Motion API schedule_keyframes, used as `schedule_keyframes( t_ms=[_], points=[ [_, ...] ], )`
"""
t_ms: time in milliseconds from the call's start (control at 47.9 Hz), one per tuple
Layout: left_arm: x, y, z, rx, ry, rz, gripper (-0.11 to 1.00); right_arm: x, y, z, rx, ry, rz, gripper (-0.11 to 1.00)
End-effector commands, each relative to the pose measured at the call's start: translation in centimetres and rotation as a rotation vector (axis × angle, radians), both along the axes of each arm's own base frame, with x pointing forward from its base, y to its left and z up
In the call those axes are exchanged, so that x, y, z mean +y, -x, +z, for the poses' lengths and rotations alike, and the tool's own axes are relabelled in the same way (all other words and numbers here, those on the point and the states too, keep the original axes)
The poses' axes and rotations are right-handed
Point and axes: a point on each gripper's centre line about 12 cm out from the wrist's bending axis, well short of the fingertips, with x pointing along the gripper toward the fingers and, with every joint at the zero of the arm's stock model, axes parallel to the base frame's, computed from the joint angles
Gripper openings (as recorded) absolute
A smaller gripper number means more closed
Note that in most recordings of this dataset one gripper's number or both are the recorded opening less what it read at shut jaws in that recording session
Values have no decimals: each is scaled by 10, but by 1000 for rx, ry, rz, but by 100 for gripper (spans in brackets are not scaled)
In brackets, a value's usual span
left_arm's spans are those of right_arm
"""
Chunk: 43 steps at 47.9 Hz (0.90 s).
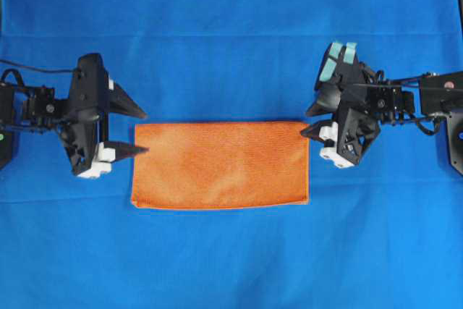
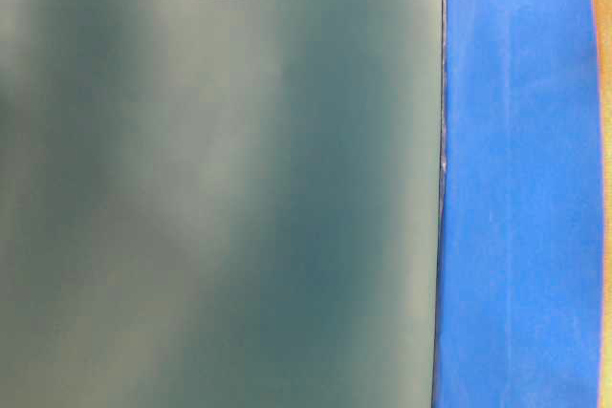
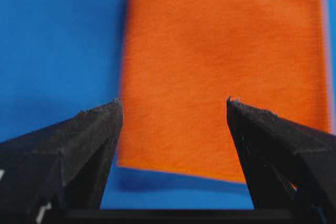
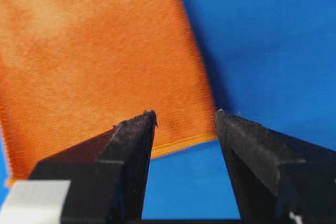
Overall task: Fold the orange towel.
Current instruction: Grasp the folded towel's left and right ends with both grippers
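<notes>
While the left claw (image 1: 136, 132) moves at the left of the overhead view, its jaws stand wide apart and empty, just beside the short left edge of the orange towel (image 1: 221, 165); its wrist camera shows that edge lying between the two black fingers, slightly behind their tips. At the middle, the towel lies flat on the blue cloth (image 1: 231, 251) that covers the counter, as a wide rectangle with neat edges, which suggests one fold is already made. At the right, the right claw (image 1: 312, 122) moves just beside the towel's upper right corner, jaws narrowly parted and holding nothing, the hemmed corner showing past its fingertips in its wrist view. What seems left is a second fold, bringing one long edge across to the other.
</notes>
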Motion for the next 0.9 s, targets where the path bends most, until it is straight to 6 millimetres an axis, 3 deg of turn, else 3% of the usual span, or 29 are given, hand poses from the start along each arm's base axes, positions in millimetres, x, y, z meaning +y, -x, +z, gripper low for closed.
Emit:
schedule_keyframes(
  t_ms=[0,439,731,878],
  points=[
    [7,-3,-1,6,-15,11,72,-8,-2,0,-2,15,-11,55],
    [15,-13,-39,136,-27,20,72,-12,-6,-38,103,1,-26,55],
    [15,-11,-45,154,-25,24,68,-12,-9,-42,91,-1,-23,55],
    [15,-11,-45,157,-24,25,57,-10,-14,-39,56,0,-15,51]
  ],
)
